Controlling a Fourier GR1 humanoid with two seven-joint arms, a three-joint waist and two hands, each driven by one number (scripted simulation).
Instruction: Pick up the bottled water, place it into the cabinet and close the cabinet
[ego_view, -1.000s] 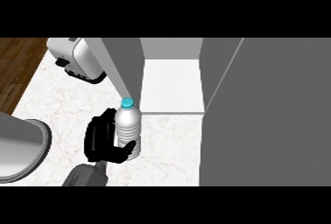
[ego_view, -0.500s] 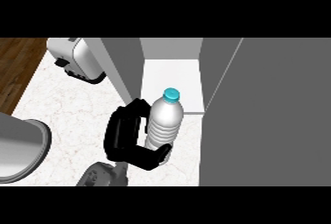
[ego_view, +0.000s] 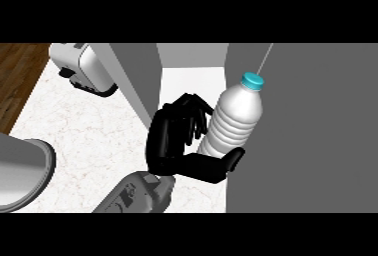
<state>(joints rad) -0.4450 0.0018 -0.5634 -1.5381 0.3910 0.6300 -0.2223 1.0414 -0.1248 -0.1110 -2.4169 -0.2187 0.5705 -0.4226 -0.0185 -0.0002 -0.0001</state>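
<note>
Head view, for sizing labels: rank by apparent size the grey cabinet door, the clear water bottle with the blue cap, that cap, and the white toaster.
1. Grey cabinet door.
2. Clear water bottle, though it is nearer the camera.
3. White toaster, partly hidden, so unsure against the bottle.
4. Blue cap.

No readable text anywhere. The bottle (ego_view: 232, 122) has no label, only a plain ribbed white body and blue cap. The forearm (ego_view: 136, 196) carries small dark marks, too small to read. The toaster (ego_view: 83, 70) shows no brand or numbers. Cabinet (ego_view: 310, 125) surfaces are plain grey, no signs.
</note>
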